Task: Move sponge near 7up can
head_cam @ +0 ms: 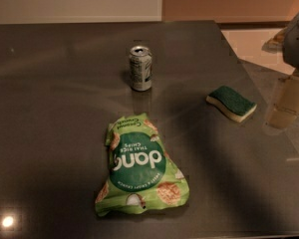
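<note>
The sponge, dark green on top over pale cream foam, lies flat on the dark table at the right. The 7up can, silver-grey with green markings and a pull-tab top, stands upright at the middle back, well to the left of the sponge and apart from it. My gripper shows as a pale blurred shape at the right edge, just right of the sponge and not touching it. The grey arm rises above it.
A large light-green chip bag lies in the front middle of the table, in front of the can. The table's right edge runs diagonally close behind the sponge. A wall and floor show beyond the back edge.
</note>
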`<state>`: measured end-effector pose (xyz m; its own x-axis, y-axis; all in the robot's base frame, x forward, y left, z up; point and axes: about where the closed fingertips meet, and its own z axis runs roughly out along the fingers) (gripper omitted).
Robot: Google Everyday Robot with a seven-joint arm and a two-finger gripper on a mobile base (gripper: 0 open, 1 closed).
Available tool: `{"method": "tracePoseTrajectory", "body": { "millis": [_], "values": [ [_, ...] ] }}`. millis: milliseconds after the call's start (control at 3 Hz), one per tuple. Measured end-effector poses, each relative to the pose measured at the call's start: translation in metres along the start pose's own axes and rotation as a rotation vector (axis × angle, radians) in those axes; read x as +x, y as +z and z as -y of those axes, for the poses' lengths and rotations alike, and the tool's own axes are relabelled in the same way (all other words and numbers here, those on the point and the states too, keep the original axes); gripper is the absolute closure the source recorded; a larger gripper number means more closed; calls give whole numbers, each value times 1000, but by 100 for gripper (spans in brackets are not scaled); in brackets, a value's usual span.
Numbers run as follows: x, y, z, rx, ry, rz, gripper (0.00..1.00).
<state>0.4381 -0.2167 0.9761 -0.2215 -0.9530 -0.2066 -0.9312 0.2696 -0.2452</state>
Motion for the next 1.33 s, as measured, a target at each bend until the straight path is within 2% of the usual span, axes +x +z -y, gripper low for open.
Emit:
{"method": "tracePoseTrajectory", "body": {
  "millis": [333,667,1000,1333],
  "values": [
    [0,0,0,0,0,0,0],
    [-4,12,2,-37,6,12,0],
    [-4,41,16,-93,41,40,0],
    [-2,74,42,-124,82,55,0]
  ]
}}
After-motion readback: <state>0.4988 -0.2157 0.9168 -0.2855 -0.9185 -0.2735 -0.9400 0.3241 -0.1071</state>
